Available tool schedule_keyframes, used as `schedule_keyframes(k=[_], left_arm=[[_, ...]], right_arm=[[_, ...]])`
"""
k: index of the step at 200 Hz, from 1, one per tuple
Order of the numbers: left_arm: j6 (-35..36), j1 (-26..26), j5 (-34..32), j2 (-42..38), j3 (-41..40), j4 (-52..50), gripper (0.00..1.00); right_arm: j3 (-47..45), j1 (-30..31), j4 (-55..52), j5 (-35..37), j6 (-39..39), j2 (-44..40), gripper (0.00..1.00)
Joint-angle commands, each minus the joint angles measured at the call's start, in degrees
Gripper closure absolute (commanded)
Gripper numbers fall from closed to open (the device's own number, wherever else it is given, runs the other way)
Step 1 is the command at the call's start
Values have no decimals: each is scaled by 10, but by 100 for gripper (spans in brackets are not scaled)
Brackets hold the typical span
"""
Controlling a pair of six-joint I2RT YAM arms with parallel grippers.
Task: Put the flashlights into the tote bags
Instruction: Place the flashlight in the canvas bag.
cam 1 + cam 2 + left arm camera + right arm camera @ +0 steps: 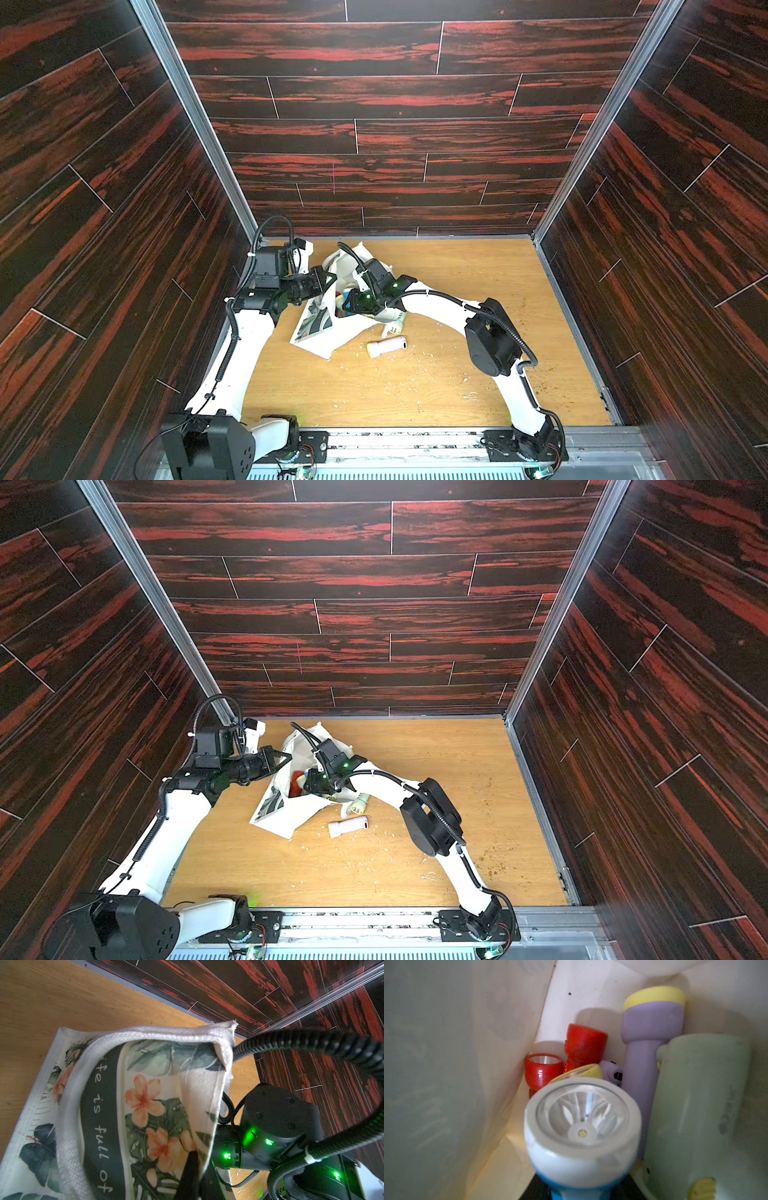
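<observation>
To keep the tote bag [291, 818] gaping, the left gripper [286, 758] pinches its rim, jaws closed on the cloth, so the right gripper [312, 783] (clamped round a blue flashlight [581, 1130]) can sit inside the bag — a lavender flashlight [348, 826] lies just outside

- We see the off-white tote bag [311, 332] slumped on its side, mouth open, leafy print outward.
- Inside we find two red flashlights [544, 1072], a lavender flashlight [652, 1043], a pale green flashlight [699, 1115] and a white-headed blue flashlight [581, 1132].
- Outside, another lavender flashlight [386, 346] lies flat near it, and a cream flashlight [395, 327] sits at its edge.
</observation>
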Motion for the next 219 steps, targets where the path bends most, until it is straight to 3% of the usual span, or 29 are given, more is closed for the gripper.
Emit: schedule_keyframes(k=[1, 72, 114, 143, 180, 219], left_arm=[[3, -3, 41, -31, 0, 16, 100], [11, -3, 34, -30, 4, 6, 100], [14, -3, 27, -26, 8, 1, 100], [25, -3, 7, -29, 14, -19, 100], [53, -2, -64, -24, 35, -67, 100], [53, 14, -107, -15, 41, -97, 100]], right_arm=[[12, -2, -27, -2, 14, 39, 69], [21, -8, -28, -1, -4, 27, 42], [30, -8, -18, -9, -32, 16, 17], [22, -8, -1, -3, -55, -18, 15], [-16, -8, 50, 2, -106, -102, 16], [-126, -8, 138, 30, -136, -217, 16]])
